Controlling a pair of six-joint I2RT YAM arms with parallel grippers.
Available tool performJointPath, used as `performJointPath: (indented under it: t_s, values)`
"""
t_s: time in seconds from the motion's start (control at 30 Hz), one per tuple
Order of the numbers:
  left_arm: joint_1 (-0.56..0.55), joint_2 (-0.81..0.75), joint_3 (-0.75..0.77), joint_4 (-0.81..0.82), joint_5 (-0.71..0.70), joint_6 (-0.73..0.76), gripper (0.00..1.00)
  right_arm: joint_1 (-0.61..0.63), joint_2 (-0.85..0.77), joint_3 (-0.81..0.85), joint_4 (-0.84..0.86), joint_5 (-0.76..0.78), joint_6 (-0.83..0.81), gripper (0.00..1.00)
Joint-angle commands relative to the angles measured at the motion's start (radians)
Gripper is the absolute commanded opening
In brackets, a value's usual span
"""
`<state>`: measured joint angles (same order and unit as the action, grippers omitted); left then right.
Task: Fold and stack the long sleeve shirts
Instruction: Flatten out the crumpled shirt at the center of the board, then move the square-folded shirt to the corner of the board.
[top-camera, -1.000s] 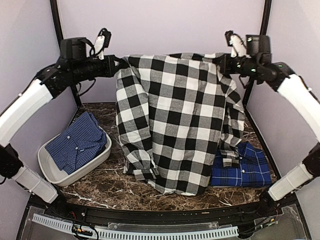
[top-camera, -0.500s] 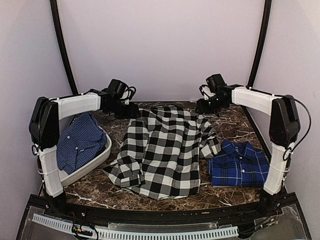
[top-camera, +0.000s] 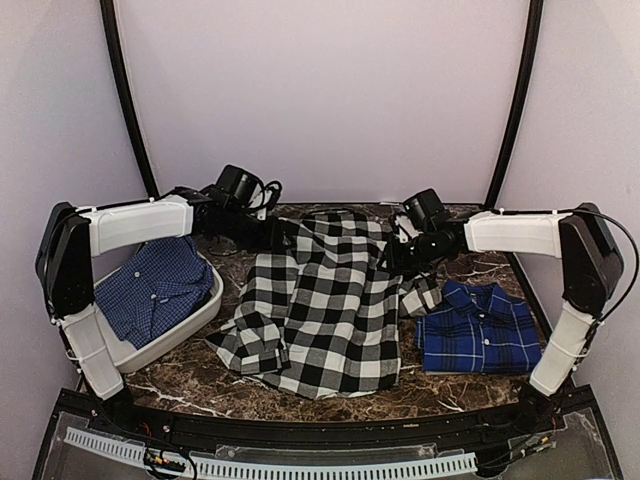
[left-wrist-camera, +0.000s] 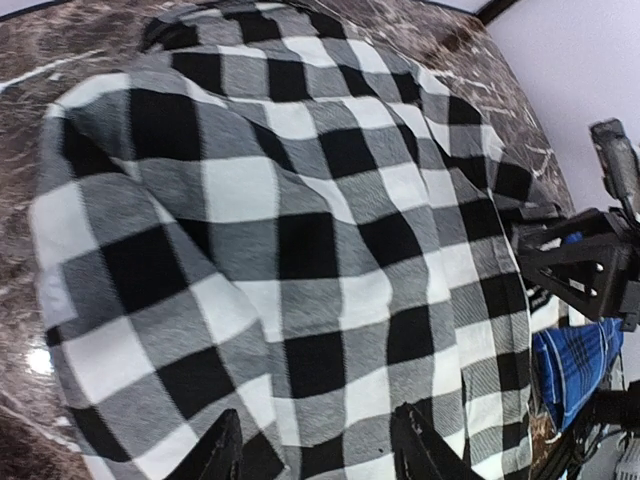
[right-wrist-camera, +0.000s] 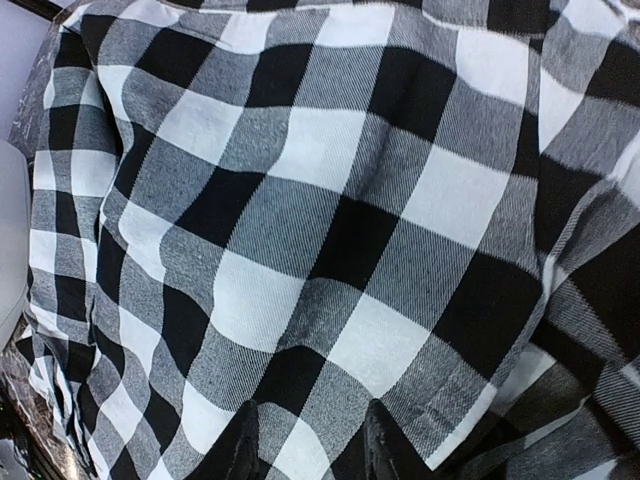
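The table (top-camera: 470, 270) is dark marble with white veins, walled in by pale panels. The checked shirt (top-camera: 325, 300) lies spread across its middle, the largest thing on it. Its collar end is toward the back wall, its hem is toward the arms, and its left sleeve is bunched at the near left corner. The cloth is rumpled rather than flat (the left wrist view shows it humped up over the marble).

At the left stands a grey bin (top-camera: 203, 308), just beside the shirt's sleeve, and a crumpled small-check shirt (top-camera: 150, 290) lies in it. At the right a blue shirt (top-camera: 480, 330) lies folded, collar up. Its far left corner touches the checked shirt's right sleeve.

The left gripper (top-camera: 278, 236) is over the checked shirt's upper left edge. In its wrist view its fingers (left-wrist-camera: 215, 452) stand spread apart, with cloth showing across the whole gap. The right gripper (top-camera: 398, 252) is at the upper right side of the same shirt. Its fingers (right-wrist-camera: 240, 440) are likewise parted over the checks and close on nothing that can be seen.
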<state>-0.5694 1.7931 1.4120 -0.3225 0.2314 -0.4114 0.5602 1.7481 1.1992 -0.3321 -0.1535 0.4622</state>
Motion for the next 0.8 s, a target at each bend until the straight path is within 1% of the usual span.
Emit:
performJointPath:
  t_s: [0.0,0.23,0.3,0.4,0.47,0.53,0.57,0.77]
  values:
    - [-0.07,0.018,-0.034,0.005,0.049,-0.026,0.49,0.029,-0.026,-0.117,0.165,-0.048,0.132,0.33]
    - [-0.114,0.076,-0.104,-0.01,0.021,-0.039,0.45,0.03,-0.064,-0.319,0.269,-0.05,0.2,0.33]
    - [-0.124,0.089,-0.117,-0.018,0.016,-0.041,0.45,0.03,-0.083,-0.364,0.285,-0.044,0.204,0.35]
    - [-0.139,0.091,-0.14,-0.017,0.017,-0.054,0.44,0.021,-0.103,-0.422,0.301,-0.043,0.206,0.43]
    - [-0.145,0.093,-0.163,-0.017,0.016,-0.068,0.44,0.013,-0.12,-0.462,0.316,-0.059,0.207,0.53]
    - [-0.148,0.096,-0.179,-0.019,0.003,-0.077,0.44,0.01,-0.147,-0.484,0.324,-0.066,0.201,0.66]
    - [-0.148,0.098,-0.185,-0.023,-0.005,-0.088,0.44,0.008,-0.161,-0.487,0.317,-0.065,0.195,0.7]
    - [-0.147,0.104,-0.212,-0.057,-0.089,-0.156,0.44,0.022,-0.274,-0.478,0.244,-0.073,0.183,0.88]
